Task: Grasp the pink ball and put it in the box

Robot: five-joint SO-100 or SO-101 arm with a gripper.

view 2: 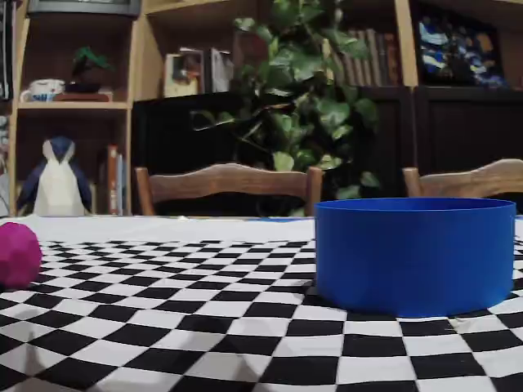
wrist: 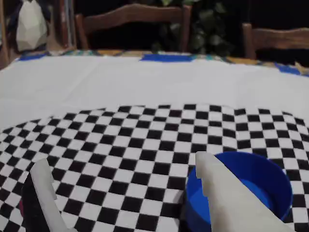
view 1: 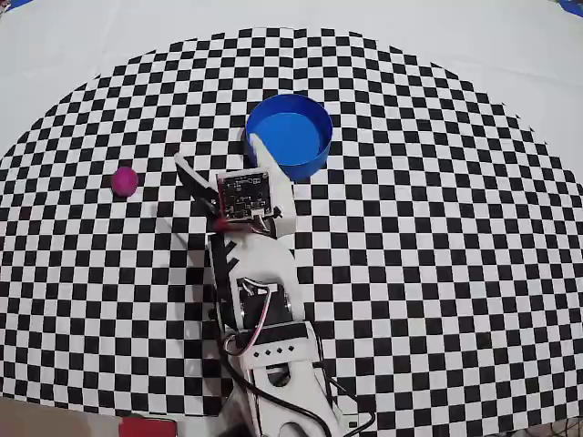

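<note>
Pink ball [view 1: 125, 180] well left of pincer [view 1: 219, 155]

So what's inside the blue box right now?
Nothing visible: in the overhead view the box shows a bare blue floor, though the claw's white finger covers its near-left part. The pink ball lies outside.

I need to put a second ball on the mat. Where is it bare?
Overhead, the checkered mat is bare right of the arm and below the pink ball. Crowded where the open end effector meets the blue container.
</note>
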